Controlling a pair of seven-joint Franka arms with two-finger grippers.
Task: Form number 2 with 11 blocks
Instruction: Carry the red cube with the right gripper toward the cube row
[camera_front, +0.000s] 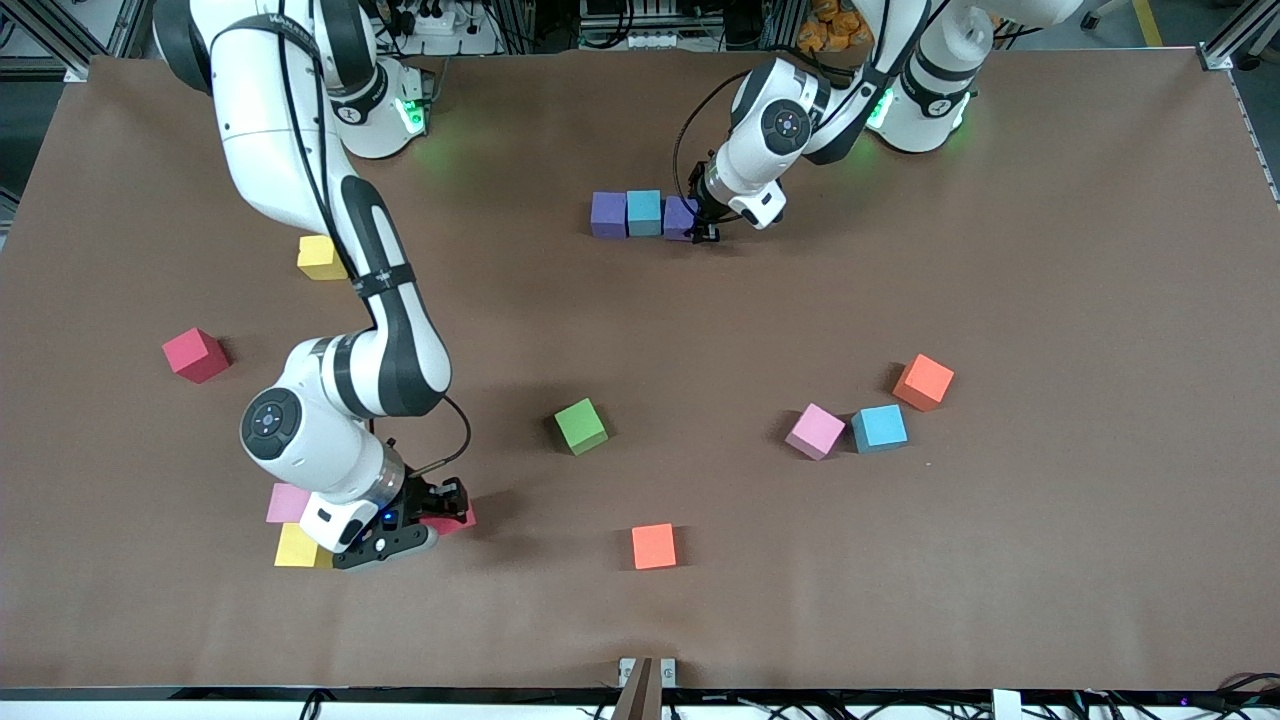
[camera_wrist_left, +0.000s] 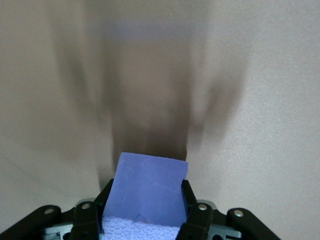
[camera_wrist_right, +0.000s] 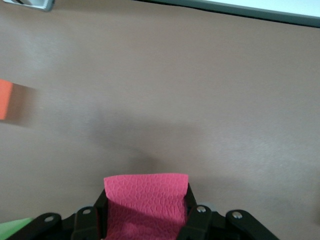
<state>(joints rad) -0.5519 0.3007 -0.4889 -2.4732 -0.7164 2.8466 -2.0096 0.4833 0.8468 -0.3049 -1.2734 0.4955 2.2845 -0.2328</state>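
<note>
Close to the robots' bases a purple block (camera_front: 608, 214), a light blue block (camera_front: 644, 212) and a second purple block (camera_front: 680, 216) (camera_wrist_left: 150, 182) form a touching row. My left gripper (camera_front: 705, 228) (camera_wrist_left: 145, 199) is shut on that second purple block at the row's end. My right gripper (camera_front: 445, 505) (camera_wrist_right: 145, 205) is low over the table near the front camera, shut on a deep pink block (camera_front: 460, 519) (camera_wrist_right: 145, 197). Loose on the table lie a green block (camera_front: 581, 426), an orange-red block (camera_front: 654, 546) (camera_wrist_right: 9, 100), a pink block (camera_front: 815, 431), a light blue block (camera_front: 880, 428), an orange block (camera_front: 923, 382), a red block (camera_front: 196, 355) and a pink block (camera_front: 288, 503).
One yellow cube (camera_front: 320, 257) sits beside the right arm's upper link. Another yellow cube (camera_front: 297, 546) lies under the right wrist, touching the pink block there. The table's front edge (camera_wrist_right: 225, 10) runs close to the right gripper.
</note>
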